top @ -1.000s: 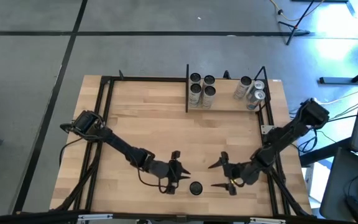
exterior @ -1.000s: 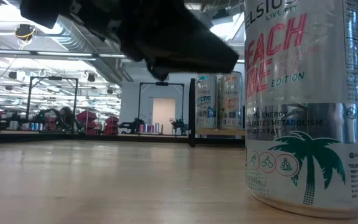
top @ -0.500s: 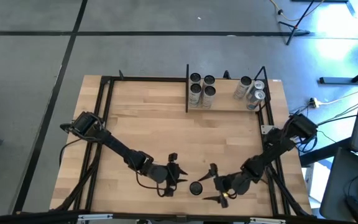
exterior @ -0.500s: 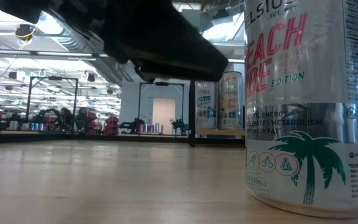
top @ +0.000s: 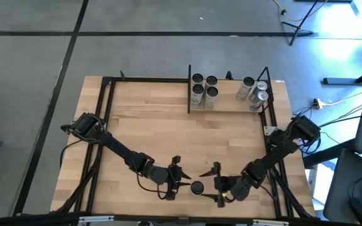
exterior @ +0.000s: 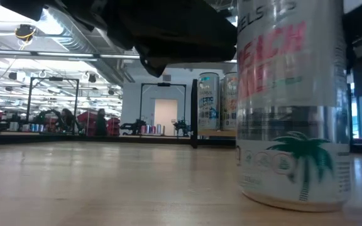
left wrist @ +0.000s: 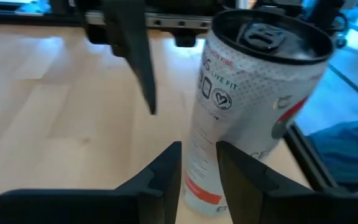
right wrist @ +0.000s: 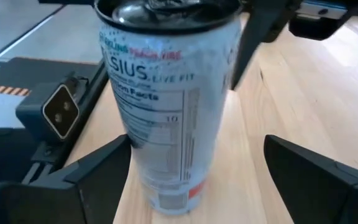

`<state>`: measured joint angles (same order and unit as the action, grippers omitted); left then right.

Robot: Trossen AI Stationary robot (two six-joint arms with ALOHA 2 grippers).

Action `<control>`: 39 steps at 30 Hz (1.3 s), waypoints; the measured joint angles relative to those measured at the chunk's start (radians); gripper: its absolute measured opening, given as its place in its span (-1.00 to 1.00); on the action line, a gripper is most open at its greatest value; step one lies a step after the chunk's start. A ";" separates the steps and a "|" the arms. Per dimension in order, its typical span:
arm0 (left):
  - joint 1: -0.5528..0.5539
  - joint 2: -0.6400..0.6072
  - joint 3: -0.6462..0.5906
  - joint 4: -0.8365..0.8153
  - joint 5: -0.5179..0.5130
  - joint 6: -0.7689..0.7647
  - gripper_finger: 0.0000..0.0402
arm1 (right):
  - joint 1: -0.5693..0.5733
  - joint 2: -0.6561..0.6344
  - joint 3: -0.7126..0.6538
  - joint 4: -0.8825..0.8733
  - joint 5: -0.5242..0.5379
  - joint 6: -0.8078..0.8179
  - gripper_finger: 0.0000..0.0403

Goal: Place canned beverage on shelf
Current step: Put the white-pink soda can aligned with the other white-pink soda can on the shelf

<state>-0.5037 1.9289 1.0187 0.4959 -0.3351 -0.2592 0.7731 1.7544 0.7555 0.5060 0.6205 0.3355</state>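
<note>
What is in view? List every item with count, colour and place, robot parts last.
Can near the grippers: one, silver-white with red lettering and a teal palm, upright at the table's near edge between both grippers.
Cans on the shelf: four dark-topped in a left group; about three silver at the right end.
Shelf: one, light wood with black posts, far right of the table.
Table: one, light wood, black frame.
Left gripper: dark, narrowly parted, just left of the can.
Right gripper: dark, wide open, straddling the can.
</note>
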 joint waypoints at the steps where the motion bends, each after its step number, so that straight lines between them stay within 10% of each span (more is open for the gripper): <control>1: 0.000 0.000 0.000 0.001 0.012 0.000 -0.50 | 0.001 -0.004 0.000 -0.013 0.000 0.001 0.73; 18: -0.003 0.000 0.000 0.002 0.042 0.004 -0.50 | -0.002 -0.098 0.000 -0.318 0.109 0.136 0.73; 24: -0.008 0.000 0.000 -0.053 0.042 0.004 -0.50 | -0.001 -0.215 -0.002 -0.459 -0.005 0.210 0.73; 39: -0.005 0.001 0.000 -0.076 0.031 0.000 -0.50 | -0.047 -0.152 -0.001 0.018 -0.083 -0.105 0.73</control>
<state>-0.5091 1.9297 1.0187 0.4197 -0.3041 -0.2596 0.7266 1.6023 0.7547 0.5241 0.5372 0.2302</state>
